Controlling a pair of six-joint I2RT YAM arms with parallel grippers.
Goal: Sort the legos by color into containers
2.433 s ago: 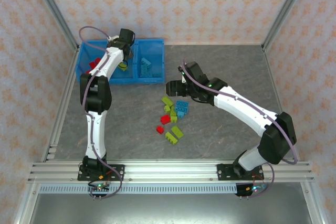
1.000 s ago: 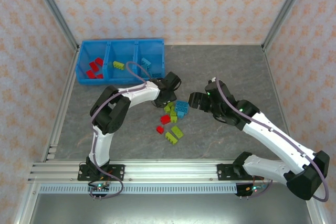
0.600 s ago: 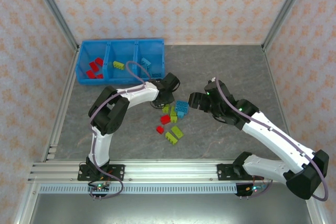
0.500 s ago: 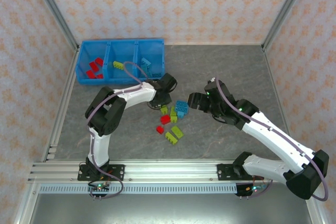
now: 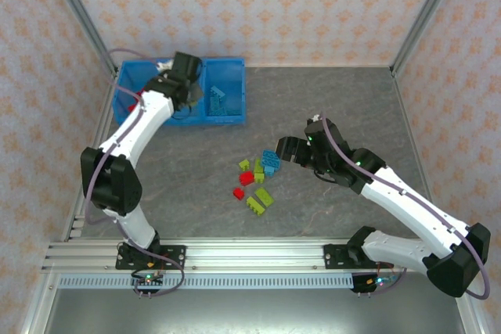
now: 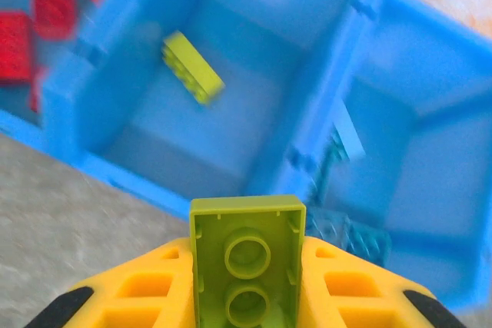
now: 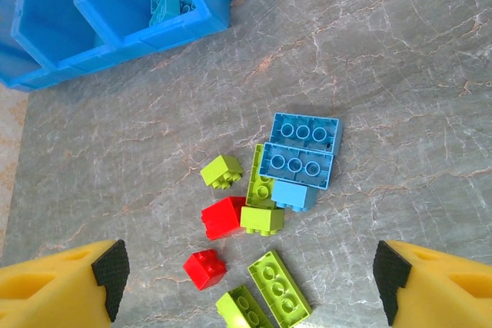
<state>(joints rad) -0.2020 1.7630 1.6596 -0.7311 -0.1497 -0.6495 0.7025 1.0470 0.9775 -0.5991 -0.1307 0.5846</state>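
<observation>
Left gripper: the left gripper (image 6: 247, 291) is closed almost fully on a lime brick (image 6: 247, 255), pinched between its yellow fingers (image 6: 146, 297).
Held brick: it hangs over the near wall of the blue bin (image 5: 227, 120) at the tabletop's far left corner, about where the middle and right compartments meet. Its long axis runs along the fingers, and the face with two rings is turned to the wrist camera.
Bin contents: red bricks (image 6: 52, 1) are in the left compartment, one lime piece (image 6: 192, 67) lies slantwise in the middle, and light blue pieces (image 6: 342, 136) are in the right.
Right gripper: the right gripper (image 5: 286, 149) is wide open and empty, just right of the loose pile (image 7: 265, 205) at mid-tabletop.
In the way: from above, the left arm covers the left and middle compartments.
Hard to see: the left wrist view is blurred, and the red bricks are cut off at its edge.
</observation>
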